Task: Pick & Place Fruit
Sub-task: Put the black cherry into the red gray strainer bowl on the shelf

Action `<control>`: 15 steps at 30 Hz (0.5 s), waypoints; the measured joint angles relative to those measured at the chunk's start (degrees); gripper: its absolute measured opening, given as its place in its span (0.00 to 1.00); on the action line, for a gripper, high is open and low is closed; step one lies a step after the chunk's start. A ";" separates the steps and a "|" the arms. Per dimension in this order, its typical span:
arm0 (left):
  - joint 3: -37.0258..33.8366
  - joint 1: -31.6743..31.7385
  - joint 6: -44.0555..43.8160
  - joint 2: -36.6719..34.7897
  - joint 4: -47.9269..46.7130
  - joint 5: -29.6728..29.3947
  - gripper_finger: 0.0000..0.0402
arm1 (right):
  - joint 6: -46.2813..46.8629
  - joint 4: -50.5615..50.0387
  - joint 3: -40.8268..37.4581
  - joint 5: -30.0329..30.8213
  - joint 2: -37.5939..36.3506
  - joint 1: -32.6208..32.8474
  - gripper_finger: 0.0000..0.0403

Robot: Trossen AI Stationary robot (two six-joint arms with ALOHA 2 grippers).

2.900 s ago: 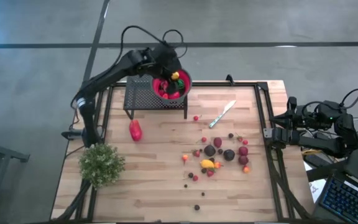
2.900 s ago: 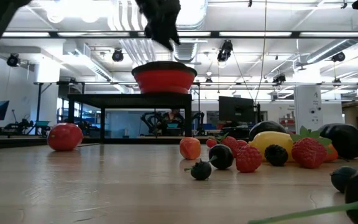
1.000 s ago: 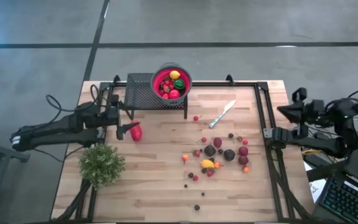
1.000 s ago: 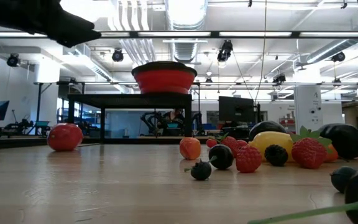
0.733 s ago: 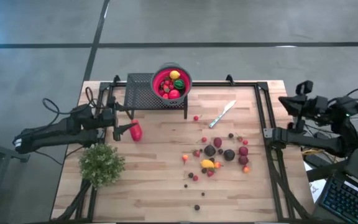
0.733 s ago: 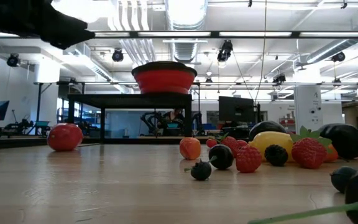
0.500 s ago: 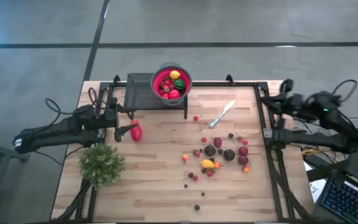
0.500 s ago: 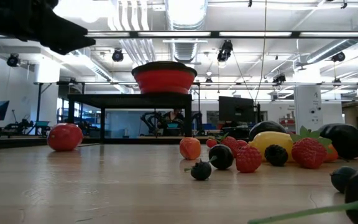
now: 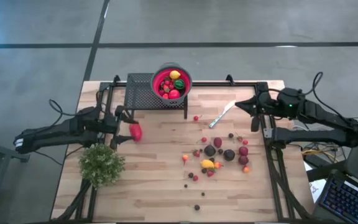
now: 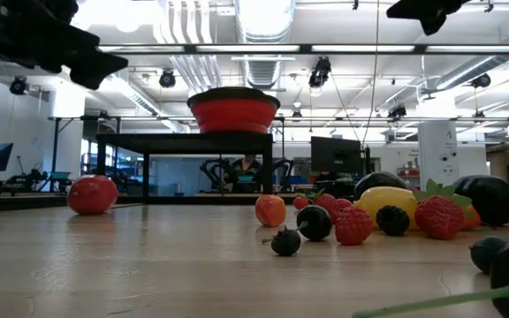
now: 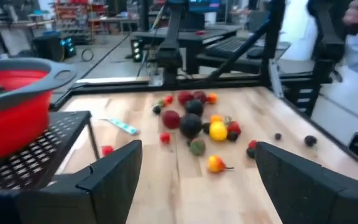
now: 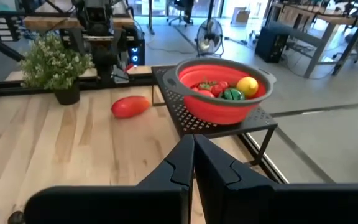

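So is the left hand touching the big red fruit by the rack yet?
No. In the low view the open left hand is well above the big red fruit, with a plain gap; the left wrist view doesn't show the fruit.

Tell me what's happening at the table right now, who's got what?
Neither arm holds anything. The left gripper is open well above the larger red fruit on the wooden table. The right gripper is shut, near the silver knife. Some fruit already sits in the red bowl on the black mesh stand; a cluster of small fruits remains on the table.
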 joint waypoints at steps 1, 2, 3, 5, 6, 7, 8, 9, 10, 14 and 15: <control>-0.59 0.00 -0.23 -0.46 0.87 0.16 0.79 | 0.02 0.13 -0.02 0.00 0.38 0.00 0.02; -1.19 0.00 -0.59 -1.02 1.51 0.12 0.79 | 0.04 0.36 0.00 0.00 0.69 -0.02 0.02; -1.67 0.00 -0.92 -1.69 1.58 0.06 0.79 | 0.12 0.51 -0.02 0.00 0.89 -0.02 0.02; -2.74 0.00 -1.40 -3.17 1.85 0.07 0.79 | 0.15 0.88 -0.02 -0.01 1.38 0.00 0.02; -3.34 0.00 -1.54 -3.96 2.38 0.04 0.79 | 0.17 0.85 -0.02 -0.02 1.54 0.00 0.02; -3.95 0.00 -1.55 -4.82 2.96 -0.13 0.79 | 0.38 0.77 -0.04 -0.02 1.73 0.00 0.02; -4.50 0.00 -1.54 -5.71 3.50 -0.47 0.79 | 0.90 0.82 -0.10 -0.01 1.93 0.00 0.02; -5.00 0.00 -1.56 -6.62 4.03 -1.02 0.79 | 1.56 0.89 -0.19 -0.01 2.18 -0.01 0.02; -5.44 0.00 -1.54 -7.62 4.02 -1.34 0.79 | 1.99 0.85 -0.34 0.00 2.48 -0.02 0.02; -6.96 0.00 -1.53 -10.91 3.93 -1.61 0.79 | 3.52 0.82 -1.12 -0.04 4.23 0.00 0.02; -7.21 0.00 -1.52 -11.61 4.01 -1.61 0.79 | 4.04 0.59 -1.36 -0.05 4.69 0.00 0.02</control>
